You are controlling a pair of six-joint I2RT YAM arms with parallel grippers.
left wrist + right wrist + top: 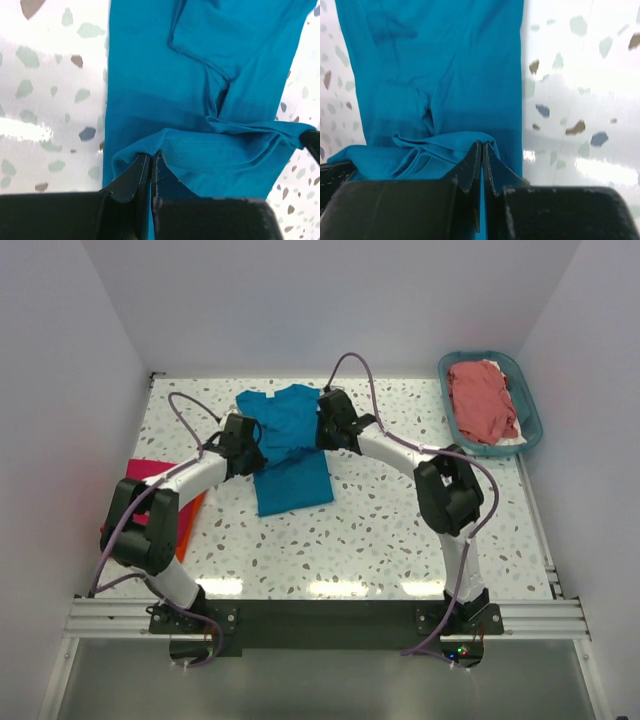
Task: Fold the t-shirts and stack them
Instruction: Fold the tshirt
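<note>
Speckled white table (pixel 400 530), white walls around. On it, teal blue cotton t-shirt (pixel 292 480) lies centre, toward 12 o'clock. Left end effector (pixel 151 159) is clamped on a raised fold at the shirt's 9 o'clock side; right end effector (pixel 482 148) is clamped on the same fold at 3 o'clock. Dusty salmon-red tee (pixel 482 400) sits in teal plastic basket (pixel 527 410) at 2 o'clock. Hot pink tee (pixel 148 470) and orange tee (pixel 193 515) lie at the 9 o'clock edge.

A teal t-shirt (pixel 165 90) is seen lying on the speckled white worktop (pixel 50 115). A raised fold of it, edged by a stitched hem, is pinched between the closed fingers of the left end effector (pixel 151 161). The fold is stretched rightward to the right end effector, which pinches it too.
</note>
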